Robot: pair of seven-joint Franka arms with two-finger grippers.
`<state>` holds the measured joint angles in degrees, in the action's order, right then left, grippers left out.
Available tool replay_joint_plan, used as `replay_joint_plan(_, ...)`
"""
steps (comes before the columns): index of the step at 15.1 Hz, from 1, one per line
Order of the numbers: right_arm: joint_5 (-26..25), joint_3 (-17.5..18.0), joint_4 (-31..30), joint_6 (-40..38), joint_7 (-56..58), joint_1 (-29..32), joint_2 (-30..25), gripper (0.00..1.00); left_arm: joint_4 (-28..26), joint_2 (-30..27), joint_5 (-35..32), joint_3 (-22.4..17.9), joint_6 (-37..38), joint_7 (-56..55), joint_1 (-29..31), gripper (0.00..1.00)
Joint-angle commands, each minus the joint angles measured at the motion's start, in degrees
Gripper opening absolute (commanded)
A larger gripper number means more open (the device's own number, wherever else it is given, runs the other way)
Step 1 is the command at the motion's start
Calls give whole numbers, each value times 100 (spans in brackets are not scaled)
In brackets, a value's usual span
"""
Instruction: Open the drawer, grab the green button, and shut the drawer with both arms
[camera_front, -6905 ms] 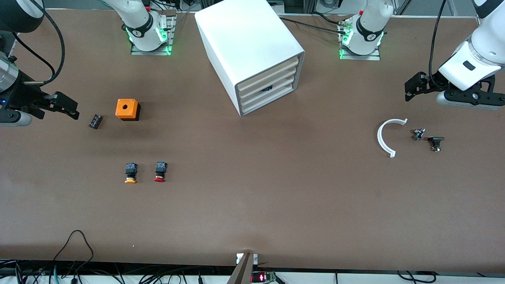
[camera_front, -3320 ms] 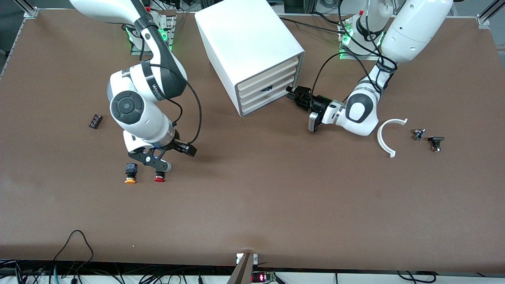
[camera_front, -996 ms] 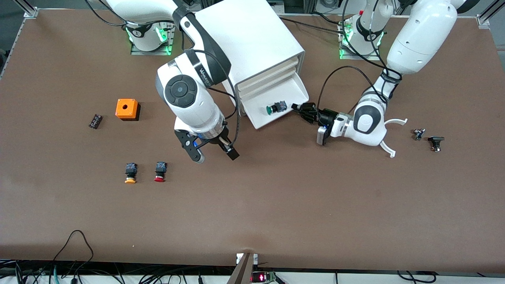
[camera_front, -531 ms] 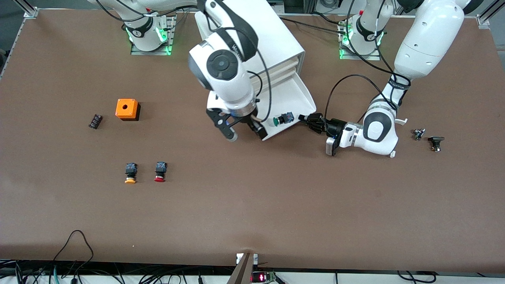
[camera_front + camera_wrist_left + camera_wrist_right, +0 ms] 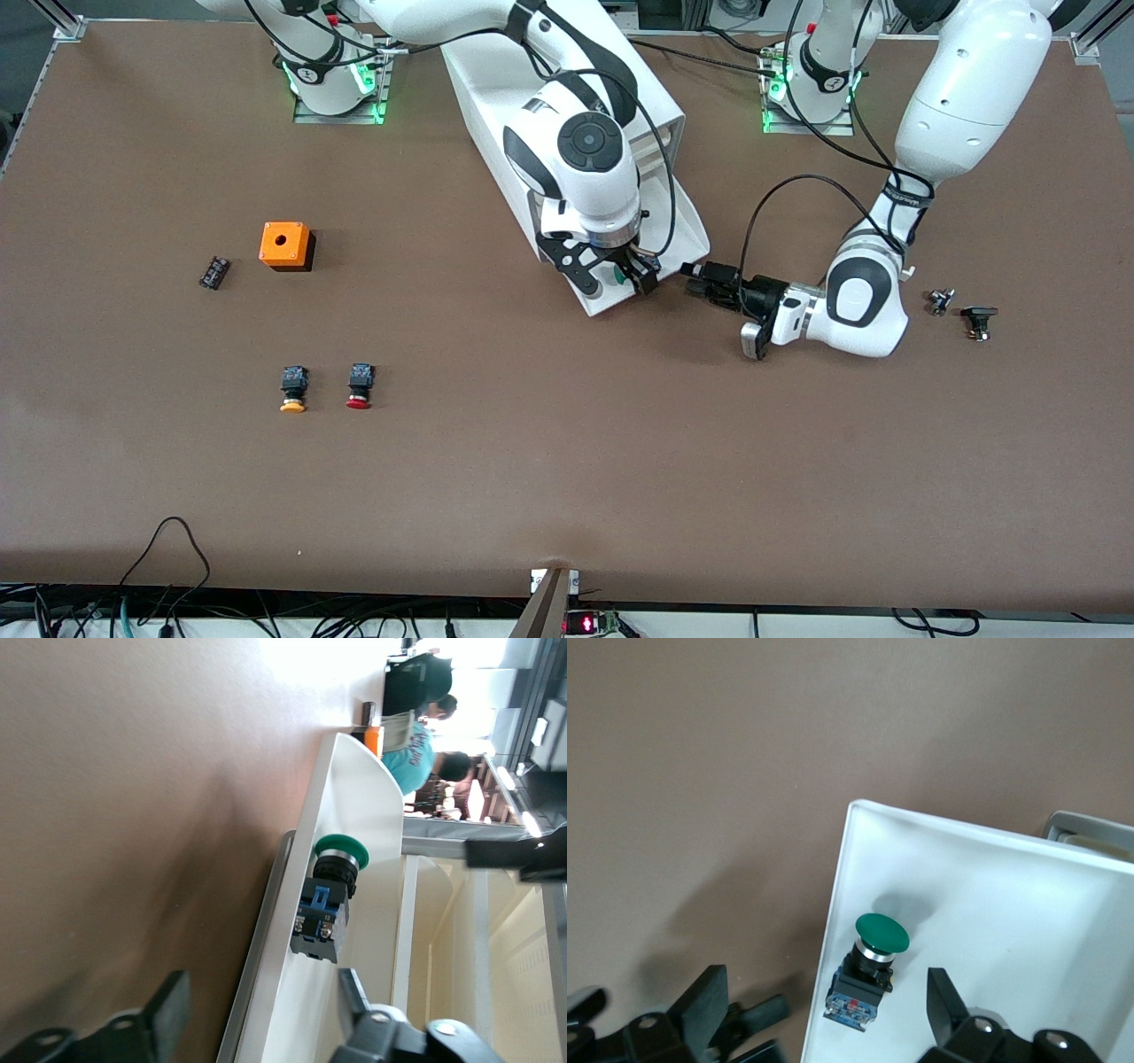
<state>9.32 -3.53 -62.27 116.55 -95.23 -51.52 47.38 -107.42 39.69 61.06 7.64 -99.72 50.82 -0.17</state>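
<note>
Brown worktop (image 5: 567,461): my right hand (image 5: 611,276) swung in from beside the drawer (image 5: 687,226) and now hangs over it, fingers spread and empty, straddling the green button (image 5: 868,970) lying in the tray, so the pick comes next. My left hand (image 5: 709,282) sits at the drawer front, which is pulled well out; fingers apart in its wrist view. Count: one cabinet (image 5: 496,80), one drawer open, three buttons (green, red (image 5: 359,386), yellow (image 5: 293,389)), one orange box (image 5: 285,245).
</note>
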Motion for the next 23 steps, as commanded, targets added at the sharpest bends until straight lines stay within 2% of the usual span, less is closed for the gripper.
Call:
replay_joint_plan(1, 53, -52, 286, 51, -241, -147, 306, 99, 404, -181, -480, 9, 312, -764, 79, 100)
replay_joint_plan(6, 70, -52, 286, 517, -619, -253, 640, 99, 1090, -330, -1341, 18, 586, -1925, 149, 100)
replay_joint_plan(9, 97, -43, 286, 535, -628, -279, 676, 99, 1232, -471, -1675, 27, 594, -2496, 132, 100)
replay_joint_plan(12, 105, -43, 286, 632, -628, -385, 737, 89, 1583, -594, -2298, 80, 621, -3234, 114, 100)
replay_joint_plan(13, 106, -26, 277, 632, -628, -394, 746, 84, 1618, -681, -2483, 88, 621, -3445, 88, 100)
replay_joint_plan(15, 106, 1, 277, 623, -610, -402, 738, 61, 1759, -831, -2896, 97, 621, -3859, 70, 100)
replay_joint_plan(18, 106, 27, 277, 588, -584, -402, 729, 12, 2127, -998, -3739, 115, 865, -4264, 61, 100)
replay_joint_plan(19, 106, 27, 277, 579, -593, -402, 729, 0, 2390, -999, -4029, 115, 1084, -4395, 61, 100)
replay_joint_plan(21, 106, 36, 277, 553, -593, -411, 711, 0, 2874, -999, -4662, 124, 1533, -4554, 26, 100)
replay_joint_plan(23, 97, 36, 294, 396, -593, -411, 676, 0, 3068, -1077, -5294, 124, 1658, -4546, -53, 100)
